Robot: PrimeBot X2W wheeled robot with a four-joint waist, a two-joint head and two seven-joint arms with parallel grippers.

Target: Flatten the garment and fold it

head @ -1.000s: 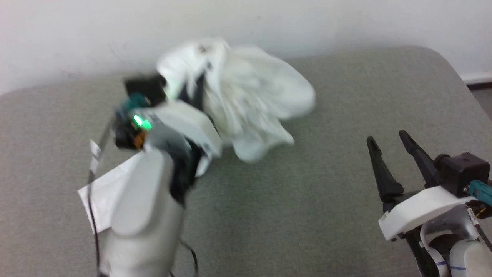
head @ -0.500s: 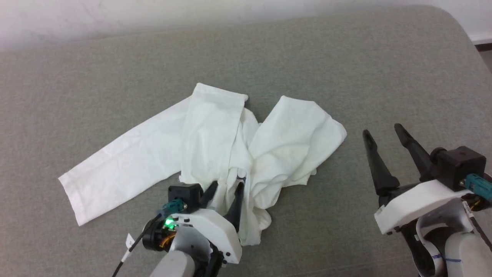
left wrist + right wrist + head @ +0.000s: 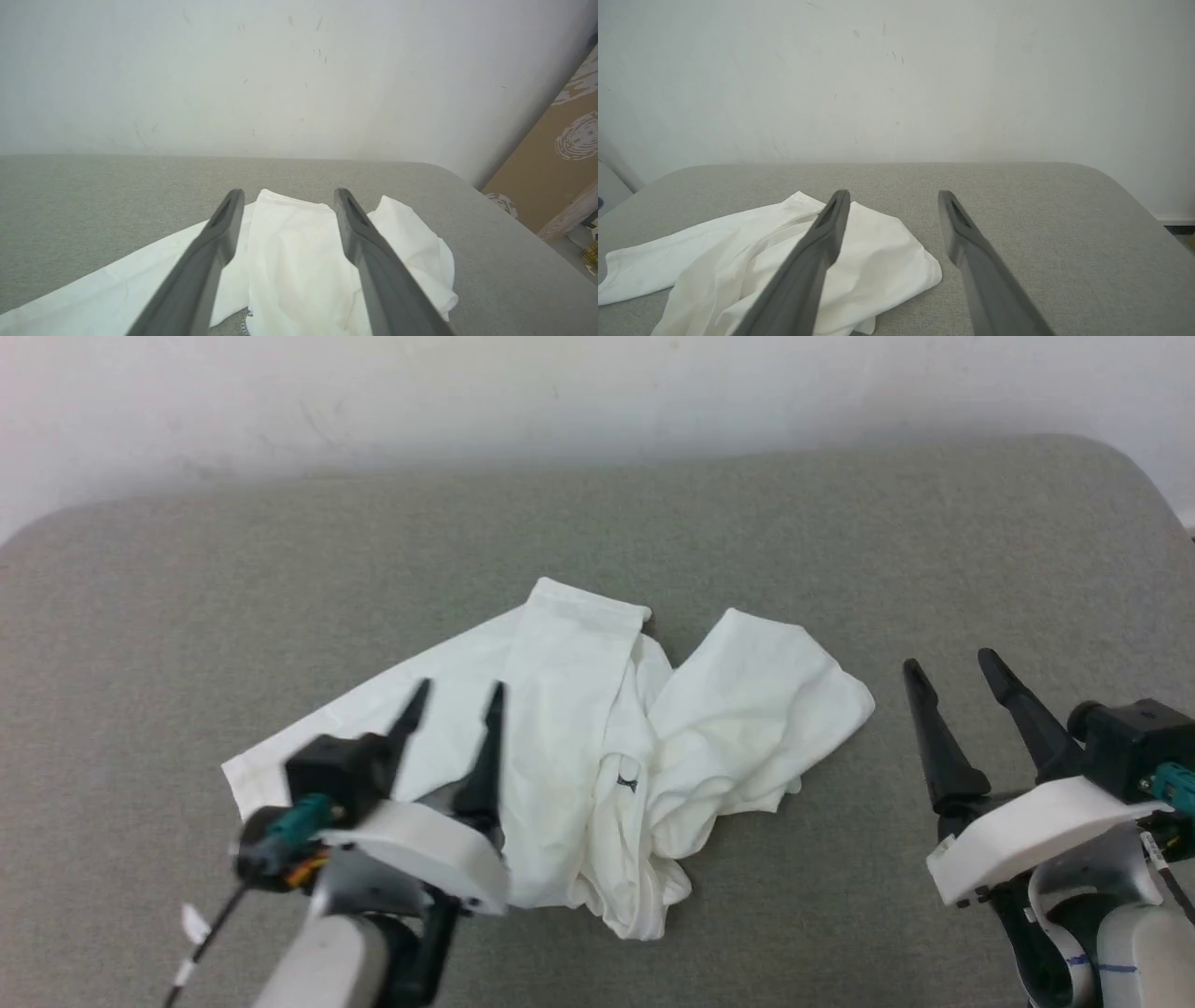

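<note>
The garment point(image 3: 579, 747) lies crumpled in the middle of the grey surface, white and thin, one sleeve stretched to the left and a small logo patch point(image 3: 626, 783) near its centre. It also shows as the garment point(image 3: 299, 261) in the left wrist view and the garment point(image 3: 784, 266) in the right wrist view. My left gripper point(image 3: 459, 700) hovers open over the left sleeve with nothing between its fingers. My right gripper point(image 3: 950, 666) stands open to the right of the garment, apart from it and empty.
The padded grey table point(image 3: 840, 541) has rounded far corners and meets a white wall point(image 3: 560, 401) at the back. A brown cardboard panel point(image 3: 560, 158) stands off the table's right side in the left wrist view.
My left gripper has let go of the garment, opened, and drawn back to the left. The garment dropped from a raised bunch onto the table. The camera shifted too.
</note>
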